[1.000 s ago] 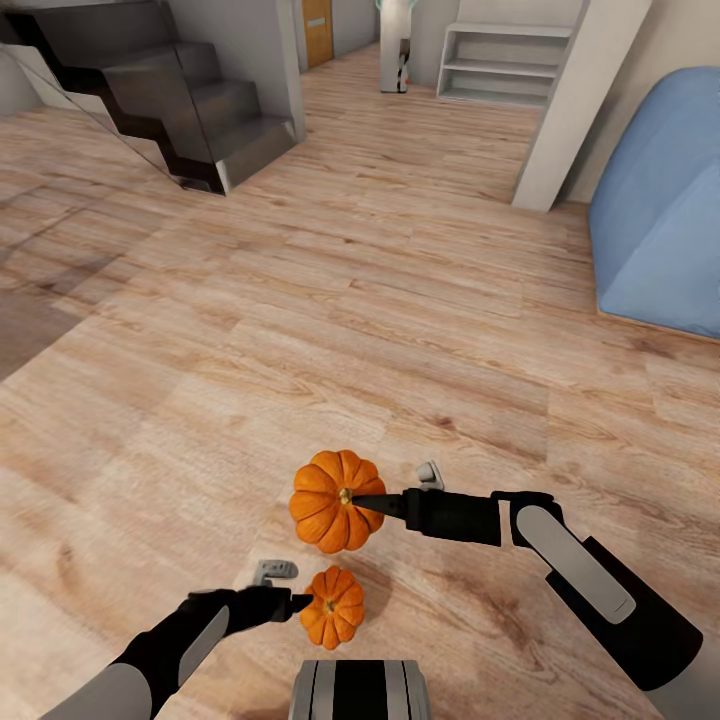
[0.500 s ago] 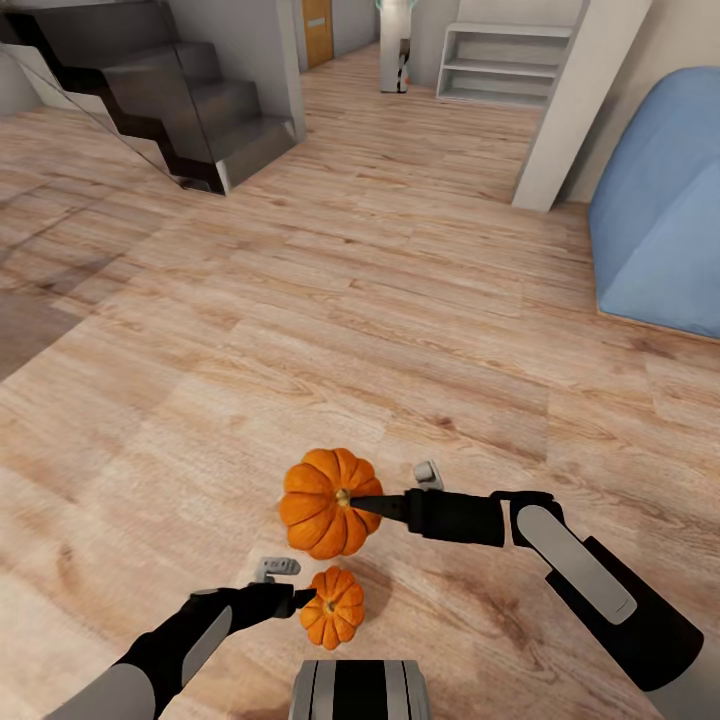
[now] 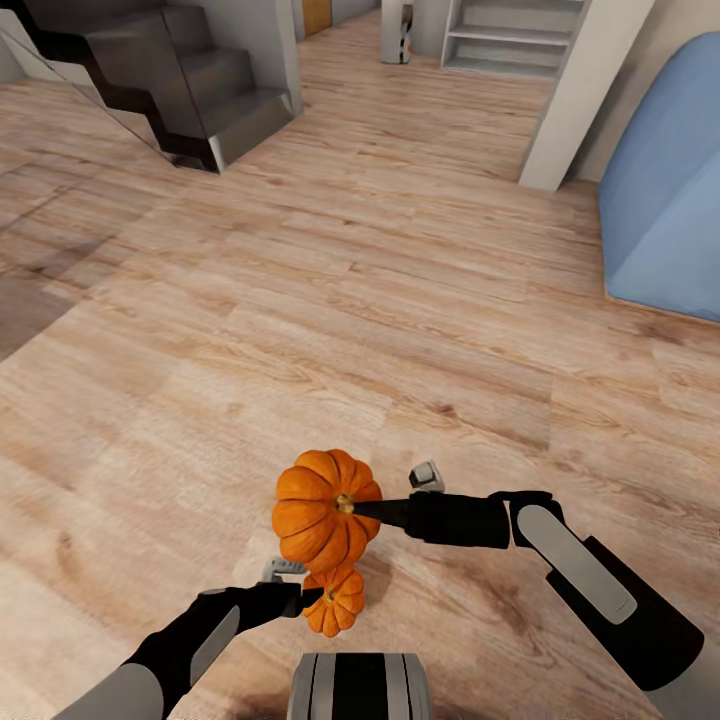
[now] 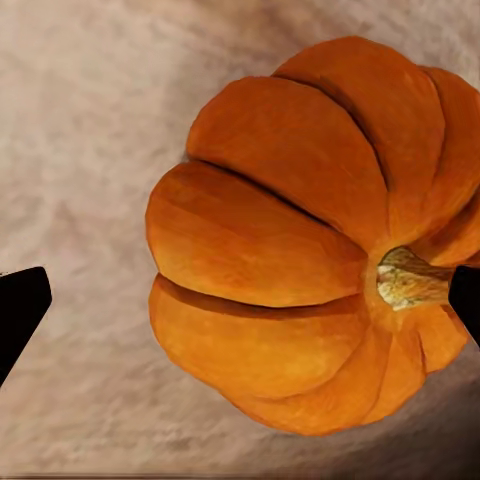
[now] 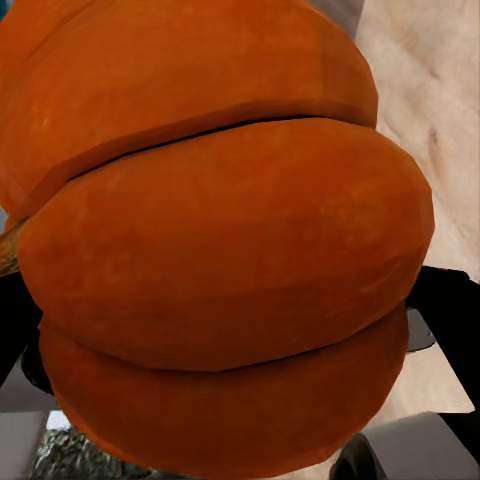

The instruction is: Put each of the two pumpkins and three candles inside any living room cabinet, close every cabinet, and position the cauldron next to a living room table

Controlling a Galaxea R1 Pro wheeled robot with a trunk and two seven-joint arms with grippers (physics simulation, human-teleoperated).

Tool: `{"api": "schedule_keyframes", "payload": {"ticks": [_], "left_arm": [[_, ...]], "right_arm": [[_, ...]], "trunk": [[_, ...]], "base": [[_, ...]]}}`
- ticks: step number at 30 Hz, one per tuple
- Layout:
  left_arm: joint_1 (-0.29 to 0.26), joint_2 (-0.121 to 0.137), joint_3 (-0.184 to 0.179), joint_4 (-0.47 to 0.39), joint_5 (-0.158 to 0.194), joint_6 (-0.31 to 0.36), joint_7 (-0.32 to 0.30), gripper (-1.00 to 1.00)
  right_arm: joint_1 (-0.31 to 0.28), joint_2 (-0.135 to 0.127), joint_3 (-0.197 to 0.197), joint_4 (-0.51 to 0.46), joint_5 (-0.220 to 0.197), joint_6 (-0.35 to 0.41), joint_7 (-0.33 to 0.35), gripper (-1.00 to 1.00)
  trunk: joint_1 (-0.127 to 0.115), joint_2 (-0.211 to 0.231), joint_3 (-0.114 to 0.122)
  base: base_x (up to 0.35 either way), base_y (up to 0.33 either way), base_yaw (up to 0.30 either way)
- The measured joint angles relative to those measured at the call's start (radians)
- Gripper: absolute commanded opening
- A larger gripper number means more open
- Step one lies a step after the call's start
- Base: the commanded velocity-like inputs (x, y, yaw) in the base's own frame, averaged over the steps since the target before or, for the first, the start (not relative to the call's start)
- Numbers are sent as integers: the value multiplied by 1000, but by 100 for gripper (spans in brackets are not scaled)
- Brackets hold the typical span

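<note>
Head view shows you are carrying one pumpkin, right gripper (image 3: 352, 505) clamping it (image 3: 318, 520), left gripper (image 3: 318, 596) open over the other (image 3: 338, 604); stowing, candles, cauldron remaining.

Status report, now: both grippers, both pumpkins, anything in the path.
Right gripper shut on larger-looking pumpkin, held over the floor. Left gripper open over smaller-looking pumpkin. Stairs far left, blue sofa right.
</note>
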Motion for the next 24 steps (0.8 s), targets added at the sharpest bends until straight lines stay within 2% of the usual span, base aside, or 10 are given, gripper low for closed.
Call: {"api": "schedule_keyframes", "payload": {"ticks": [7, 12, 16, 24], "left_arm": [[0, 5, 3, 0, 5, 0, 0, 100], [0, 1, 14, 0, 5, -12, 1, 100], [0, 0, 15, 1, 4, -42, 2, 100], [1, 0, 15, 1, 6, -49, 0, 100]], "right_arm": [[0, 1, 0, 1, 4, -2, 13, -100], [0, 1, 0, 1, 2, -2, 13, -100], [0, 1, 0, 1, 4, -2, 13, -100], [0, 1, 0, 1, 2, -1, 15, -100]], "trunk": [[3, -2, -27], [3, -2, -27], [5, -3, -43], [5, -3, -43]], "base": [[0, 0, 0], [0, 0, 0], [0, 0, 0], [0, 0, 0]]}}
